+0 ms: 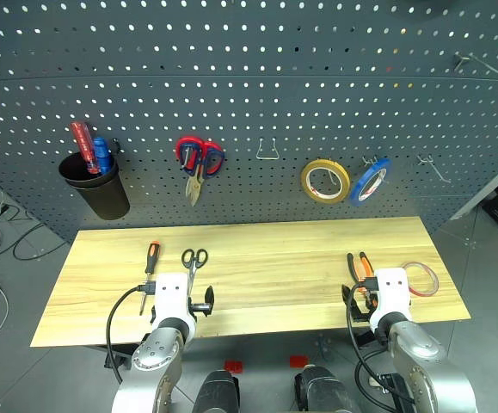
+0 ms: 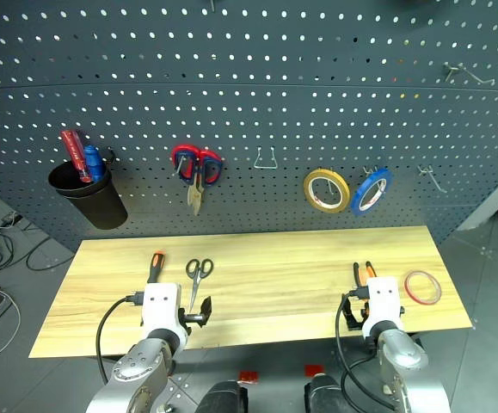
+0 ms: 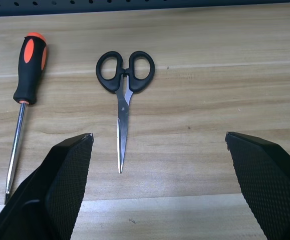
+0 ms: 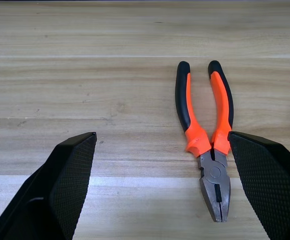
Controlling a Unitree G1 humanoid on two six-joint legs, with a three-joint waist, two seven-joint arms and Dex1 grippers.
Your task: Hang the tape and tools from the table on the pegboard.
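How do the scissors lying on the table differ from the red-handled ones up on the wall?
The scissors on the table have black handles; the snips on the pegboard have red ones. The scissors lie flat; the snips hang with blades pointing down. The scissors' blades look slimmer. Both have shut steel blades and two loop handles.

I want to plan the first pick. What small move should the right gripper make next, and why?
Probably lower the open right gripper toward the pliers. They lie flat on the table close ahead of its fingers, untouched, slightly to one side, so a small sideways shift seems needed too.
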